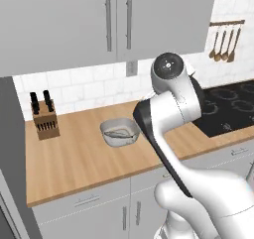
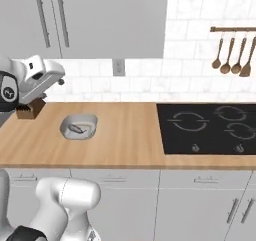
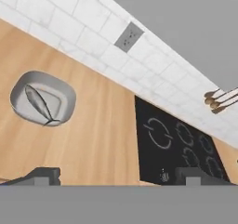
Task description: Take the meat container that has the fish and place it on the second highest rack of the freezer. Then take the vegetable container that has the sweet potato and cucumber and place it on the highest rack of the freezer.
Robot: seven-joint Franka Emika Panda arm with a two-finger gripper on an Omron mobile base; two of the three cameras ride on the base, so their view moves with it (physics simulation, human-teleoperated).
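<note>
The meat container [image 1: 120, 132] is a shallow oval light grey bowl on the wooden counter, with the slim silvery fish [image 1: 119, 132] lying in it. It also appears as the meat container [image 2: 79, 126] and the meat container [image 3: 42, 103], with the fish [image 3: 39, 105] inside. My gripper [image 3: 118, 177] hangs open above the counter, up and away from the bowl, with nothing between its fingertips [image 3: 44, 174]. The vegetable container, sweet potato and cucumber are out of view. A tall grey panel [image 1: 11, 163] closes the counter's left end; I cannot tell if it is the freezer.
A wooden knife block [image 1: 44, 117] stands left of the bowl by the tiled wall. The black cooktop [image 2: 207, 127] is set into the counter on the right, with wooden utensils [image 2: 231, 55] hanging above it. Grey wall cabinets [image 1: 99, 20] overhang the counter.
</note>
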